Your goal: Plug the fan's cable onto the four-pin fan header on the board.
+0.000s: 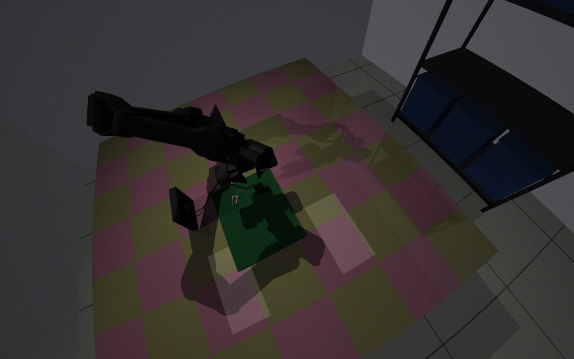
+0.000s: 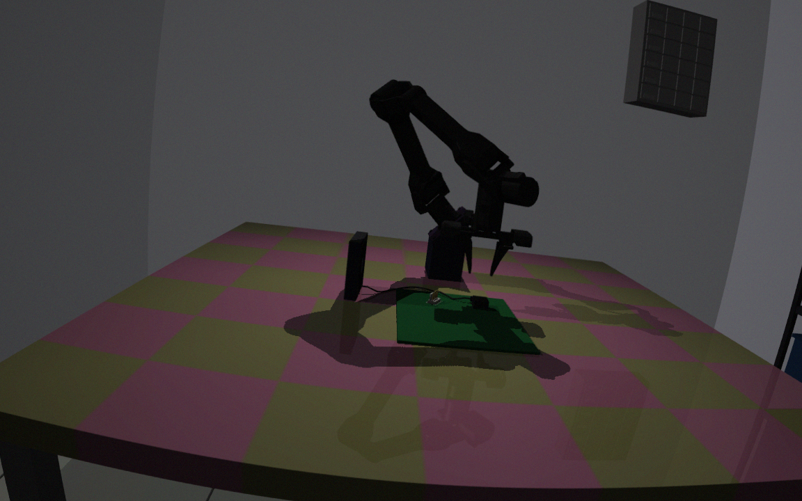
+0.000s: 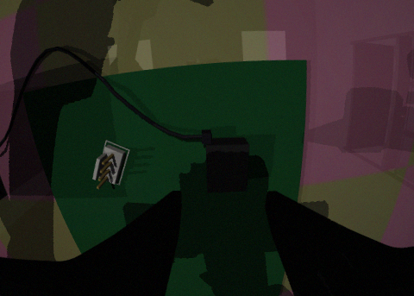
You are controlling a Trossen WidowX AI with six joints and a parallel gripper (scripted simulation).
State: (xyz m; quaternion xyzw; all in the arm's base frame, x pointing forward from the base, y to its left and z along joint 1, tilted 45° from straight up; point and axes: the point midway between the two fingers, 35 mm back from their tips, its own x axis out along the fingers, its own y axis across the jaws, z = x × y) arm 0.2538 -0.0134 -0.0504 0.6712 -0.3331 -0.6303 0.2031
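Pink-and-olive checkered tabletop [image 1: 298,281] [image 2: 329,429] [image 3: 345,128], dimly lit. Black fan plug [image 1: 258,188] [image 2: 479,303] [image 3: 227,164], lower centre of wrist frame, on green board [image 1: 253,241] [image 2: 429,327] [image 3: 207,97], apart from four-pin header [image 1: 235,200] [image 2: 434,298] [image 3: 113,163] at lower left; underside hidden. Gripper [image 1: 251,178] [image 2: 480,274] [image 3: 224,199]: fingers spread, pinching nothing, lower portions cropped.

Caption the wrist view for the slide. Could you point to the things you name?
Open gripper [image 1: 253,177] [image 2: 480,274] [image 3: 224,199] above the fan plug [image 1: 258,188] [image 2: 479,302] [image 3: 228,166], which lies on the green board [image 1: 240,250] [image 2: 422,330] [image 3: 259,97] beside the bare four-pin header [image 1: 235,200] [image 2: 434,298] [image 3: 120,163].

Fan's face [image 1: 184,209] lost in darkness
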